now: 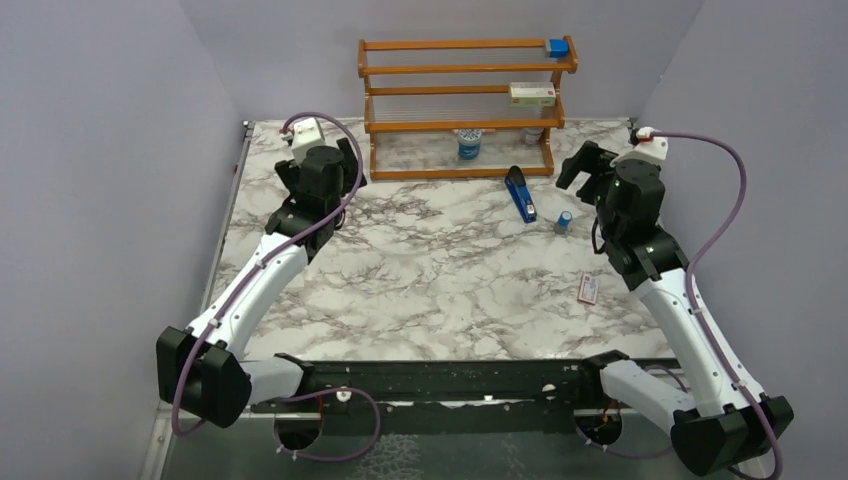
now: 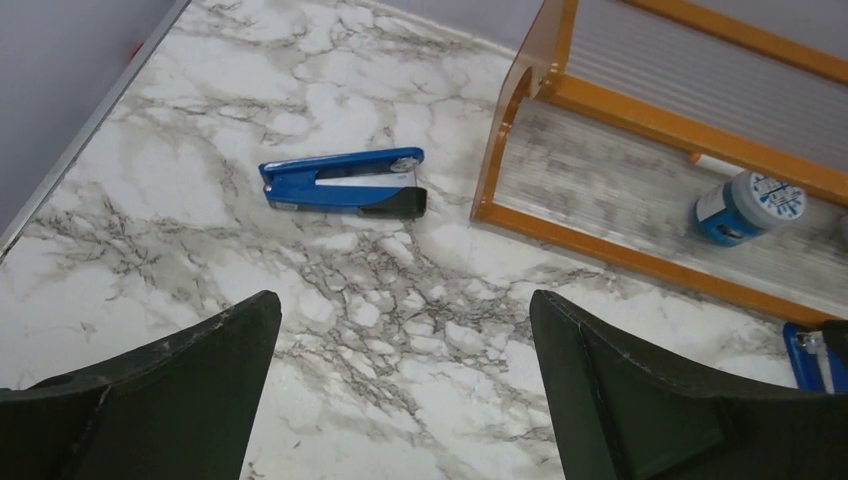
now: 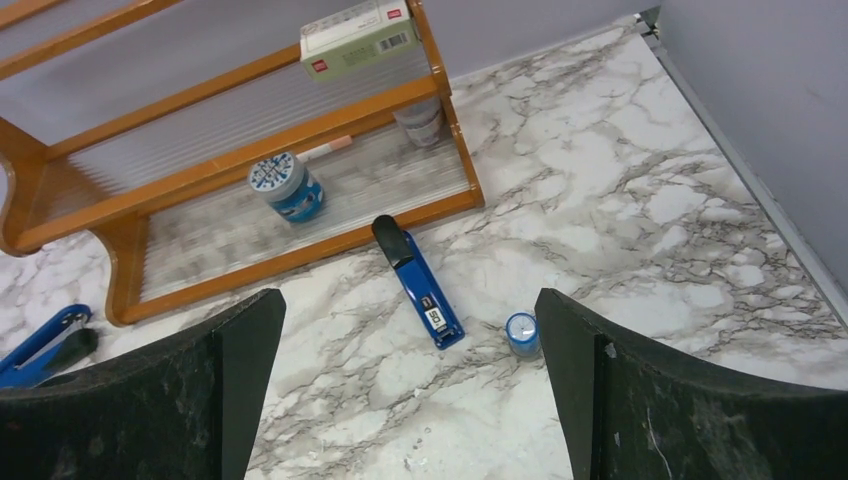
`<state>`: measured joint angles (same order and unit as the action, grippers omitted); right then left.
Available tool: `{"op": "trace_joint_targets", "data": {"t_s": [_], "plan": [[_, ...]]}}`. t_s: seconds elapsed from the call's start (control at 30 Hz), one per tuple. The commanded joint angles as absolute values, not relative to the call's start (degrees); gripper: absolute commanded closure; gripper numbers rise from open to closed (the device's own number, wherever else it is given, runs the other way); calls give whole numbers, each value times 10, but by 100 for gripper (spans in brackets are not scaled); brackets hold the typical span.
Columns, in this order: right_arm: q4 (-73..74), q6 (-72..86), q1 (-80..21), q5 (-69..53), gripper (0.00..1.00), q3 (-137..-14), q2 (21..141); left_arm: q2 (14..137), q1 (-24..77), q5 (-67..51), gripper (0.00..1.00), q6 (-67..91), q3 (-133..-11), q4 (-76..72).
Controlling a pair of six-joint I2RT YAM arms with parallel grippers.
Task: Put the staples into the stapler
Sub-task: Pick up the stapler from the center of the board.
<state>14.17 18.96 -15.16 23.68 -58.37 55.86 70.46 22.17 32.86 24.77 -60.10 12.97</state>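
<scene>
Stapler: blue stapler (image 2: pixel 340 185) with a black base lies flat near the far-left corner of the table (image 1: pixel 420 290), just off the left end of the orange rack (image 1: pixel 460 174); pale channel showing between its arms. The top view hides it behind the left arm.
Long axis: crosswise to the left gripper (image 2: pixel 405 330), which sits short of it, so the fingers would need to turn to straddle its width.
Left gripper: spread wide, holding nothing.
Right gripper (image 3: pixel 410 320): equally wide, holding nothing.
Second stapler (image 3: pixel 420 285): closed, slanting out from the rack's right end, ahead of the right gripper; a small blue cylinder (image 3: pixel 521 333) stands near its outer tip.
Nearer arm: left for the open-channel stapler, which I judge the one to load.
Staples: none made out; a pink-and-white box (image 1: pixel 588 289) lies near the right edge.
Room: bare marble between fingers and stapler; rack post close on its right.
</scene>
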Motion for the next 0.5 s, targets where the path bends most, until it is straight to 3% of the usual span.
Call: {"op": "trace_joint_targets", "data": {"t_s": [0.0, 0.47], "plan": [[166, 202, -141, 187, 1, -609, 563, 709, 212, 292, 1, 247, -643, 133], [168, 147, -136, -17, 0, -637, 610, 688, 207, 201, 1, 194, -620, 89]]}}
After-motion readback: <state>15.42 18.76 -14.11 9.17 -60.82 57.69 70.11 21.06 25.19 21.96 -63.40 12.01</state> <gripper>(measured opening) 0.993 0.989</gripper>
